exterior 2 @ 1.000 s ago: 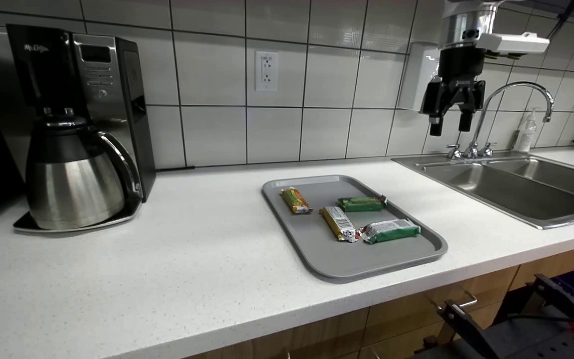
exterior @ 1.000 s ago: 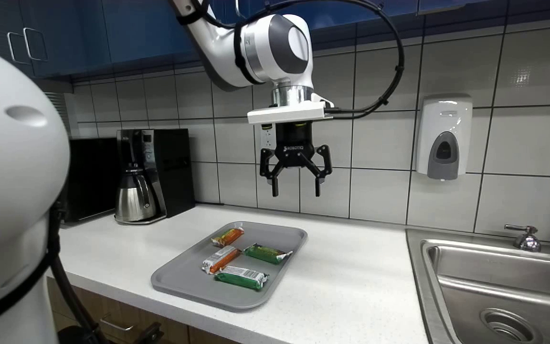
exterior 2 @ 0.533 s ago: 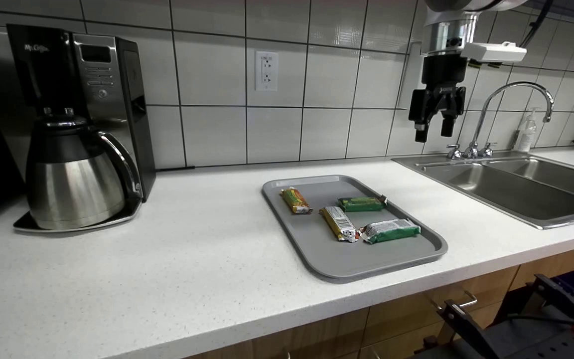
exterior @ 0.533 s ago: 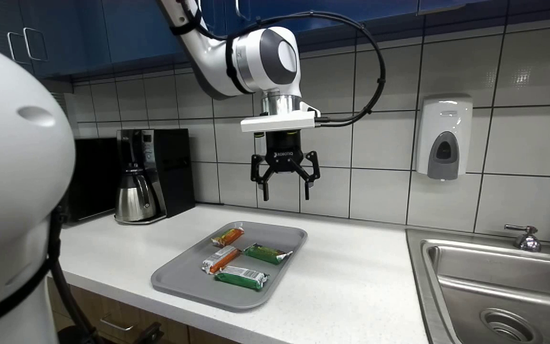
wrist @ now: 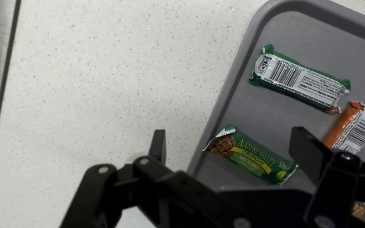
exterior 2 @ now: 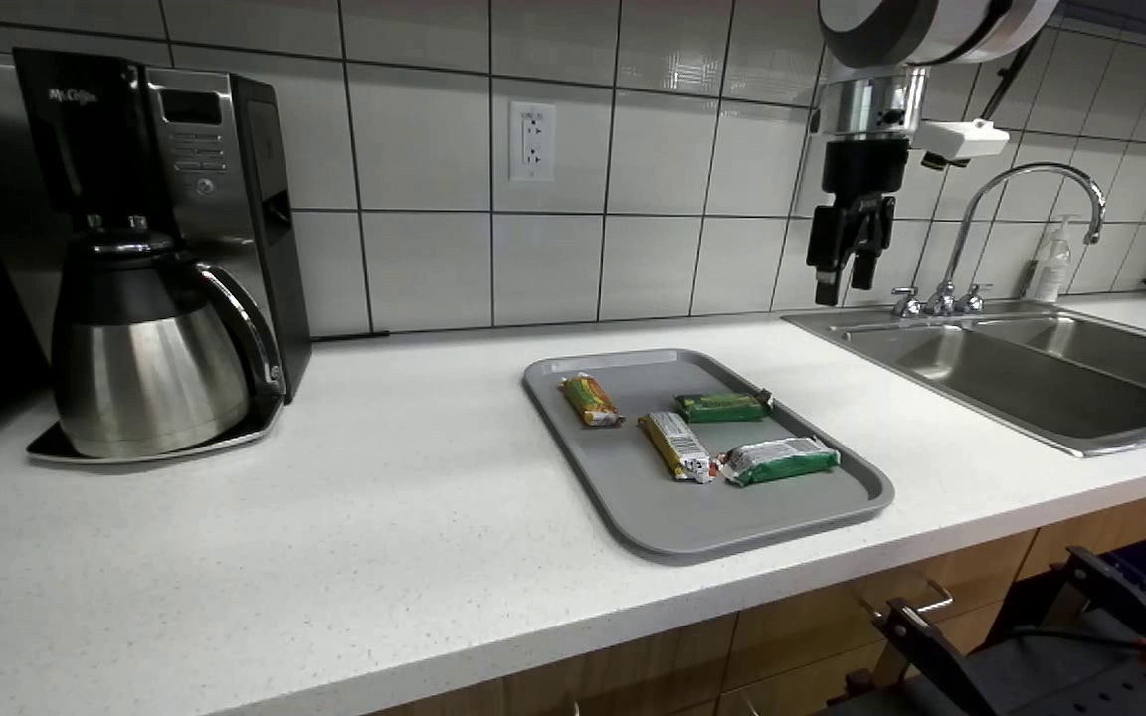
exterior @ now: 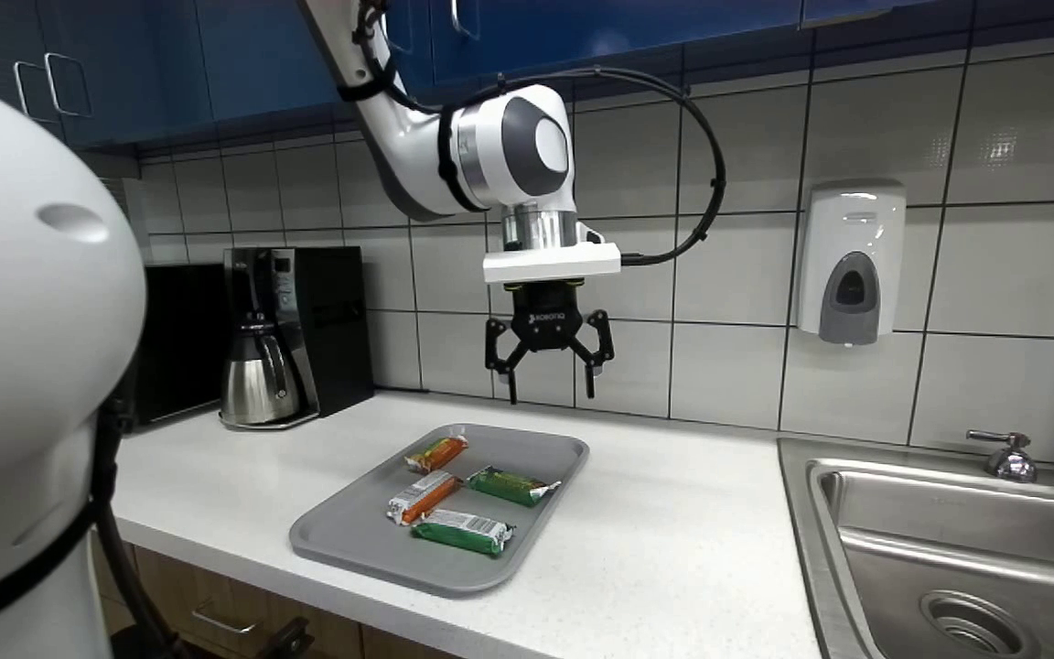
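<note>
My gripper (exterior: 552, 399) is open and empty, fingers pointing down, above the counter near the tray's sink-side edge. It also shows in an exterior view (exterior 2: 846, 293) and the wrist view (wrist: 229, 136). The grey tray (exterior: 353, 542) holds several wrapped bars. A green bar, front up (exterior: 509, 485), lies between the fingers in the wrist view (wrist: 252, 155), well below them. A green bar, barcode up (exterior: 463, 532), lies nearer the counter front. An orange bar with a white label (exterior: 424, 496) and another orange bar (exterior: 437, 453) lie farther from the sink.
A coffee maker with a steel carafe (exterior 2: 150, 358) stands against the tiled wall. A steel sink (exterior: 948, 549) with a faucet (exterior 2: 1031, 174) is set into the white counter (exterior: 664, 540). A soap dispenser (exterior: 852, 265) hangs on the wall. Blue cabinets (exterior: 582, 37) are overhead.
My gripper has come lower and shifted left in both exterior views, closer to the tray. Its fingers stay open. The tray and bars have not moved.
</note>
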Available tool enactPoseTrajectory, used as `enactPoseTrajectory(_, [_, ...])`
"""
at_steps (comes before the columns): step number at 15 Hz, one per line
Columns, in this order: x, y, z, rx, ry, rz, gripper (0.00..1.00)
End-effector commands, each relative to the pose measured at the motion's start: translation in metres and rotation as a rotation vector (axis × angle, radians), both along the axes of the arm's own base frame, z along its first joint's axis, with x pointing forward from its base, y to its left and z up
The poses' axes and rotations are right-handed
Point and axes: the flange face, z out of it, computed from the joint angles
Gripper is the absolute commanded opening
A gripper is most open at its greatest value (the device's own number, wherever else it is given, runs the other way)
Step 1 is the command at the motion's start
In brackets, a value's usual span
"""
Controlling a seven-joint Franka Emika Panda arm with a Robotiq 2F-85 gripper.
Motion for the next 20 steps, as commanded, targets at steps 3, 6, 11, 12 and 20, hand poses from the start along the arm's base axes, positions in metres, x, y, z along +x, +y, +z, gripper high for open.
enactPoseTrajectory(3, [0.02, -0.001, -0.011, 0.008, -0.009, 0.177, 1.0])
enactPoseTrajectory(6, [0.027, 0.002, -0.018, 0.012, -0.003, 0.257, 1.0])
enactPoseTrajectory(11, [0.04, 0.015, -0.03, 0.013, -0.005, 0.367, 1.0])
enactPoseTrajectory(12, [0.042, 0.018, -0.032, 0.014, -0.004, 0.384, 1.0])
enactPoseTrajectory(20, [0.062, 0.045, -0.063, 0.014, 0.003, 0.471, 1.0])
